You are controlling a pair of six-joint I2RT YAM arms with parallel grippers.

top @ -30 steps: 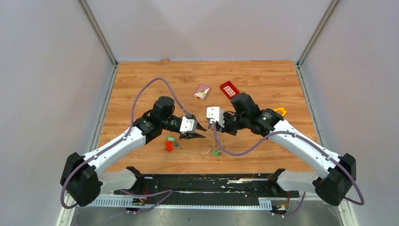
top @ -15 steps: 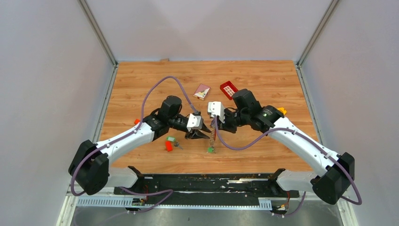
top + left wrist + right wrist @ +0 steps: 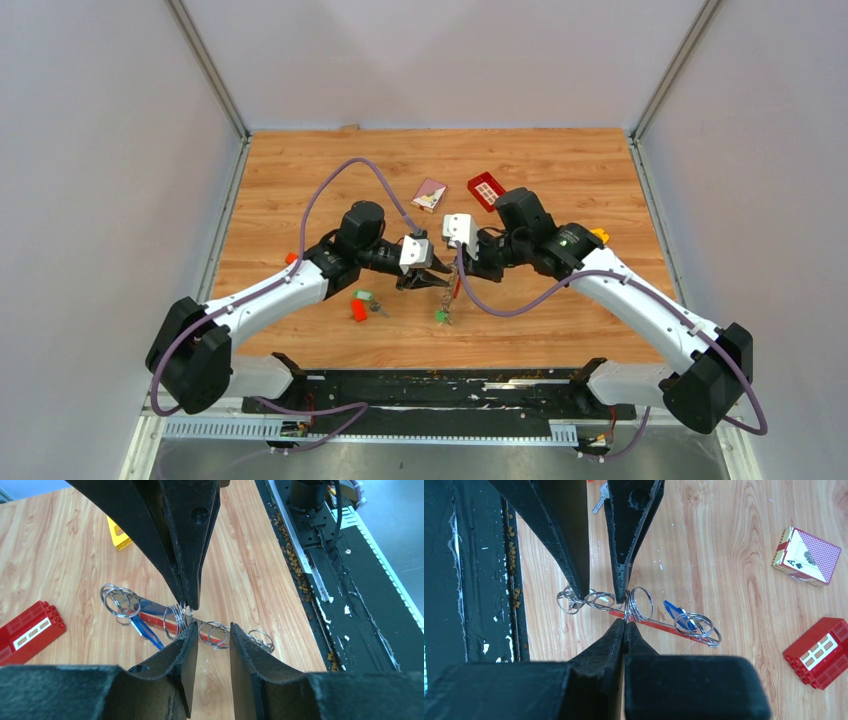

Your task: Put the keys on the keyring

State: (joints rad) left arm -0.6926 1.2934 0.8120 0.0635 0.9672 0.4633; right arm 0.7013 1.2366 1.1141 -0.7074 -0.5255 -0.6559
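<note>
The keyring (image 3: 150,614) is a string of silver rings on a thin strip with a red piece. It hangs off the table from my right gripper (image 3: 625,621), which is shut on one ring. A blue key (image 3: 673,611) hangs on it, and a green key (image 3: 440,316) dangles at its low end. My left gripper (image 3: 214,634) is open, its fingertips on either side of a pair of rings (image 3: 215,633) just beside the right gripper's tips. I cannot tell whether they touch the rings. Another green key (image 3: 364,296) lies on the table to the left.
A small red block (image 3: 358,311) lies by the loose green key. A card box (image 3: 430,194) and a red gridded brick (image 3: 486,189) sit further back. A yellow frame (image 3: 119,530) is behind the right arm, an orange cube (image 3: 291,258) by the left arm.
My left gripper has moved right, up to the right gripper and the rings. The hanging chain end with the green key has swung slightly left.
</note>
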